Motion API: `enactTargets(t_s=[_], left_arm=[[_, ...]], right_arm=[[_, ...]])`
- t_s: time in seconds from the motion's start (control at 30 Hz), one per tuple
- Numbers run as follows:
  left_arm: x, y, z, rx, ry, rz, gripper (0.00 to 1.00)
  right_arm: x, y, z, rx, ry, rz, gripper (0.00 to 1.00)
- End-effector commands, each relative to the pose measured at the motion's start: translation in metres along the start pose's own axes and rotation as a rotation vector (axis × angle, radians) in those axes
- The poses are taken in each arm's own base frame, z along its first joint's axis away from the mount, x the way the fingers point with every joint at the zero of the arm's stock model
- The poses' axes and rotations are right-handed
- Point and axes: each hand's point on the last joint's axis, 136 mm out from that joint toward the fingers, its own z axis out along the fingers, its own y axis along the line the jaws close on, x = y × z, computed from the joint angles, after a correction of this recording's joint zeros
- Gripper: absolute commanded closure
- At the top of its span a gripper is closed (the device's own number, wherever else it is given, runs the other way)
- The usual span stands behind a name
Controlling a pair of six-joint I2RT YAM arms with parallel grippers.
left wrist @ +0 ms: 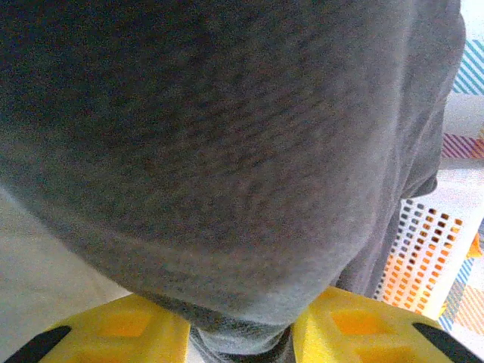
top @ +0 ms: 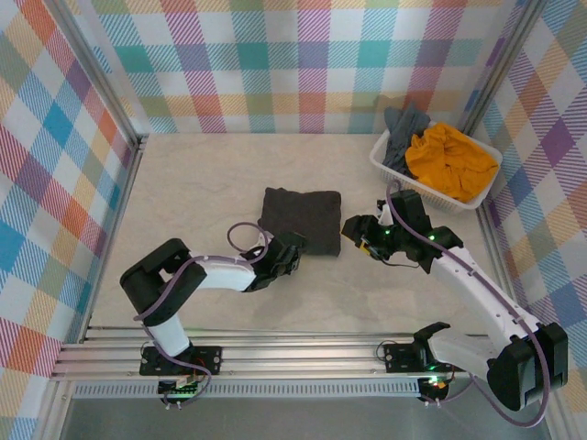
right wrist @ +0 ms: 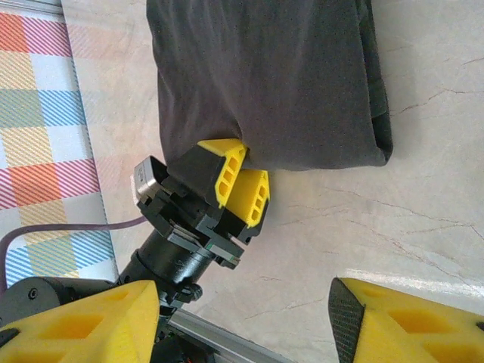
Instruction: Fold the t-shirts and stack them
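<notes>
Charcoal t-shirt (top: 301,218) folded; mustard t-shirt (top: 449,161) crumpled

White slatted basket (top: 385,168) at the far right of a pale table (top: 202,183), enclosed by multicoloured plaid walls (top: 303,64).

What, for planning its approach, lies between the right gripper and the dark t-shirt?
Right wrist view: the left gripper, pinching the dark t-shirt, and bare table beside it.

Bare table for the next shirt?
Widest: the table left of the folded charcoal t-shirt, to the plaid wall. Also the far strip behind it, and the near middle between left arm and right arm. Crowded: the shirt's near corners, where both arms' jaws sit, and the white basket corner.
</notes>
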Motion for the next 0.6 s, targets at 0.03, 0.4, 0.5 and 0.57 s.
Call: enactTargets(t_s=[0.03,0.4,0.5,0.57], left_arm=[[-0.015,-0.010,0.008,-0.008,-0.045,-0.022,0.82],[-0.162,-0.018,-0.014,-0.021,-0.232,-0.151,1.00],[-0.219,-0.019,-0.026,-0.025,-0.284,-0.174,1.00],[-0.256,-0.020,-0.031,-0.032,-0.310,-0.189,1.00]], right_arm=[[-0.002,0.017,-0.008,-0.040,-0.005,-0.020,0.39],[-0.007,0.025,-0.016,-0.032,-0.016,-0.043,0.40],[-0.007,0.024,-0.011,-0.032,-0.008,-0.042,0.40],[-0.008,0.024,-0.007,-0.034,-0.001,-0.046,0.40]])
